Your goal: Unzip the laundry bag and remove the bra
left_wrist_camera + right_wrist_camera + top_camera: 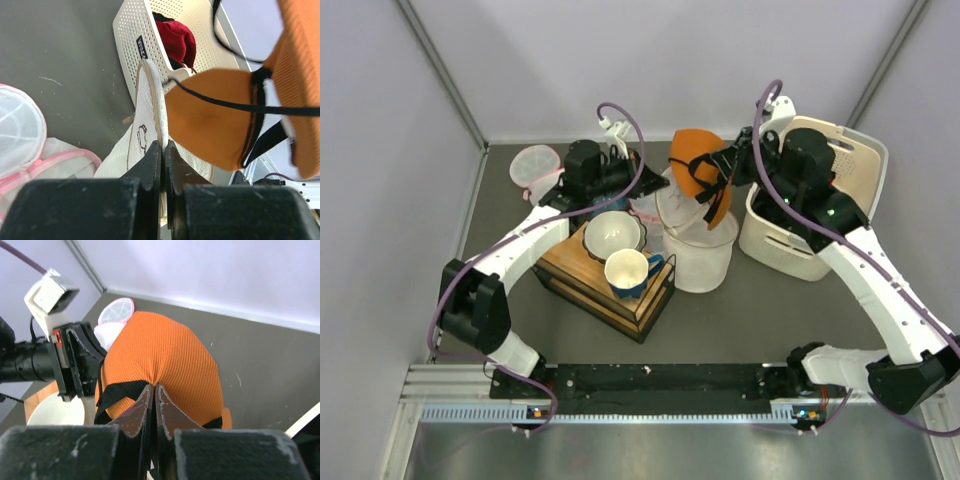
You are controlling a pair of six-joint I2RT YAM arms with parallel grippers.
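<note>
The white mesh laundry bag (698, 255) stands in the middle of the table, its mouth turned up. My left gripper (648, 192) is shut on the bag's zip-edged rim (152, 95), pinched at the fingertips (163, 146). The bra (696, 160) is orange ribbed fabric with black straps. It hangs over the bag's mouth from my right gripper (728, 160). The right wrist view shows those jaws (154, 386) shut on the orange fabric (165, 340). In the left wrist view a cup of the bra (210, 120) hangs just right of the rim.
A cream perforated basket (840, 160) stands at the right with a red garment (176, 40) inside it. Small pink-trimmed mesh bags (534, 165) lie at the back left. A wooden crate (582, 272) holds a bowl (613, 233) and a blue mug (628, 270).
</note>
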